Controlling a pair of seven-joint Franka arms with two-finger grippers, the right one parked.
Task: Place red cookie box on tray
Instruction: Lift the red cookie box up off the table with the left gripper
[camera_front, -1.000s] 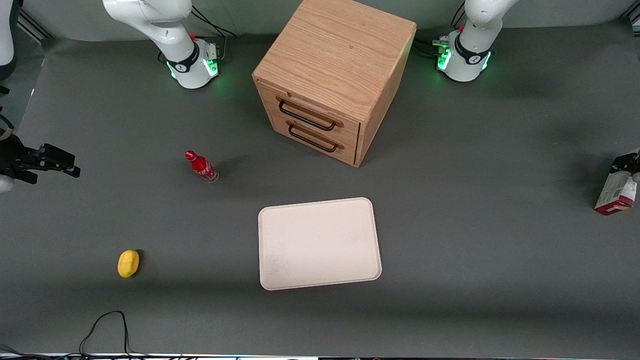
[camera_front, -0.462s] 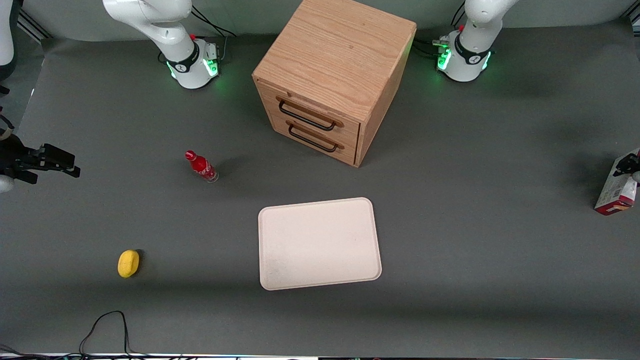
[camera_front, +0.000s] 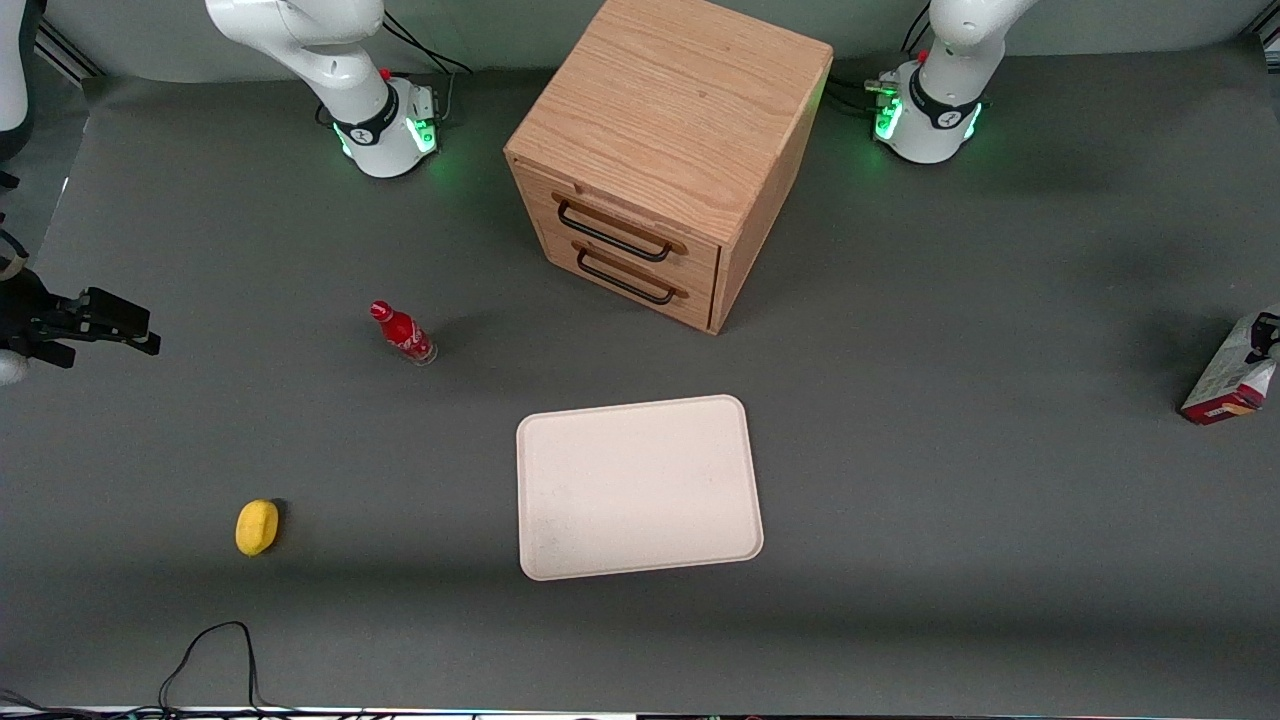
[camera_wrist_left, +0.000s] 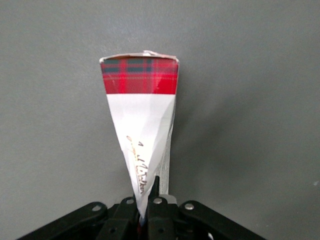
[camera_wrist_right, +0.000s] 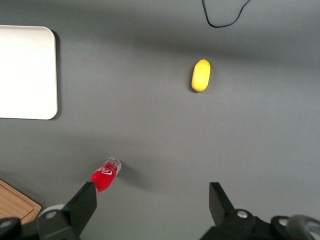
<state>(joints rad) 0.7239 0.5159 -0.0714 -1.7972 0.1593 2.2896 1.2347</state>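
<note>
My hand (camera_wrist_left: 147, 207) is pinched on the red cookie box (camera_wrist_left: 142, 135), a thin cardboard carton with a red tartan band at its end, a white panel below it, and slanted gold script I cannot read. The red cookie box (camera_front: 1228, 382) tilts at the working arm's end of the grey bench (camera_front: 950, 500), well apart from the tray (camera_front: 638, 487). The tray is flat, matte cream, with rounded corners, nearer the front camera than the oak-grain cabinet (camera_front: 665, 150).
</note>
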